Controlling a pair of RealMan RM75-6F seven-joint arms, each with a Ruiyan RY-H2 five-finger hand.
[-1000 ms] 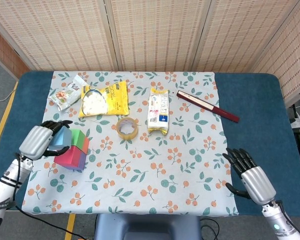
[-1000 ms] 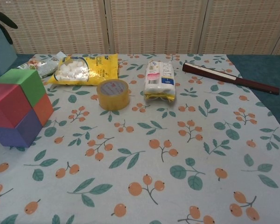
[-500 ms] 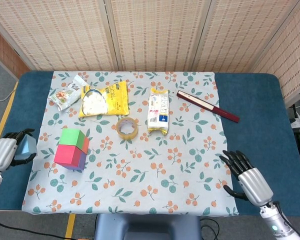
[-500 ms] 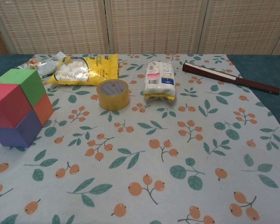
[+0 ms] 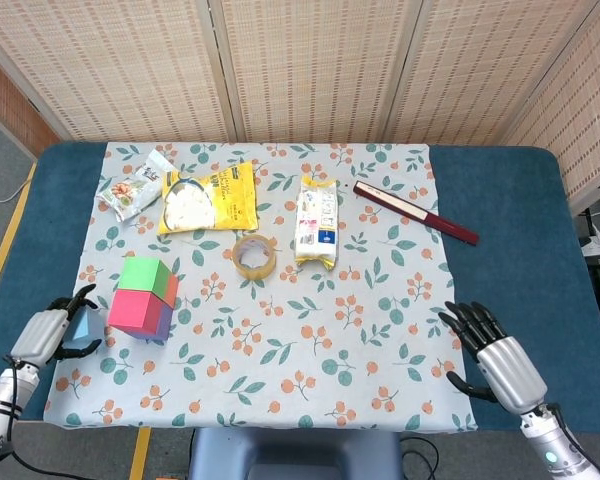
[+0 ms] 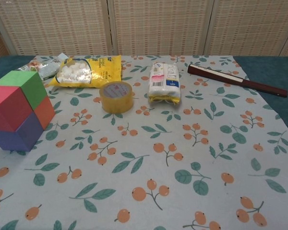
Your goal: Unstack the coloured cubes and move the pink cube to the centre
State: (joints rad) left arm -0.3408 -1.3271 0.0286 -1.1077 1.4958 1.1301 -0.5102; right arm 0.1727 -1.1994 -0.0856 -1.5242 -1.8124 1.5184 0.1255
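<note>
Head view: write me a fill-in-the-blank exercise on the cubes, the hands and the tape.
1. The left hand holds a ____ cube.
2. In the stack, the green cube sits beside the ____ cube on the top layer.
3. The roll of tape lies between the cube stack and the ____ packet with blue and pink print.
4. The right hand holds nothing, its fingers ____.

Missing words: blue; pink; white; apart
</note>
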